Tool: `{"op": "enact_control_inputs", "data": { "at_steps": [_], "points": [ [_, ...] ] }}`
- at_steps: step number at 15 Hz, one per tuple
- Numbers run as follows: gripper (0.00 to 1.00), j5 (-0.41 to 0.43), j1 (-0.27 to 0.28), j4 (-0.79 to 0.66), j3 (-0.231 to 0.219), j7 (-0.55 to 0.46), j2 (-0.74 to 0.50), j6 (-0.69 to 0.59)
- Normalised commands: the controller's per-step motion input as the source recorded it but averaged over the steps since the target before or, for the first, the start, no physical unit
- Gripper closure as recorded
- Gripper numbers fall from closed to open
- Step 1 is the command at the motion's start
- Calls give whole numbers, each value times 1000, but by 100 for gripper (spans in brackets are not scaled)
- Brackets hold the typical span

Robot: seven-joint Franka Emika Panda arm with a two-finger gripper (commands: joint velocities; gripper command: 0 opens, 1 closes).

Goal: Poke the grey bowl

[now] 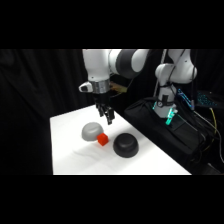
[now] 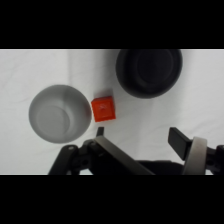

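Claw (image 1: 108, 119) above the table, beside the grey bowl (image 1: 90, 132)

I read its fingers as spread, empty; the dome looks light, rigid, slick, so I'd press its crown.

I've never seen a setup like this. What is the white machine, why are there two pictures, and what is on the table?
The white machine is a robot arm. Its hand hangs above a white table and holds nothing. One picture is taken from beside the table. The other comes from a camera on the arm's wrist, looking down past the hand. On the table lie an upturned grey bowl, a small red cube and a larger black dome. In the wrist view the cube sits right beside the bowl.
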Motion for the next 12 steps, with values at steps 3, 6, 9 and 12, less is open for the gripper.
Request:
{"op": "enact_control_inputs", "data": {
  "at_steps": [3,6,9,12],
  "points": [
    [0,19,-36,34,8,-32,16,6],
    [0,-4,-98,136,-54,-68,60,50],
    [0,-9,-140,232,-95,-80,104,38],
    [25,-60,-125,289,-99,-8,143,26]
  ]
}}
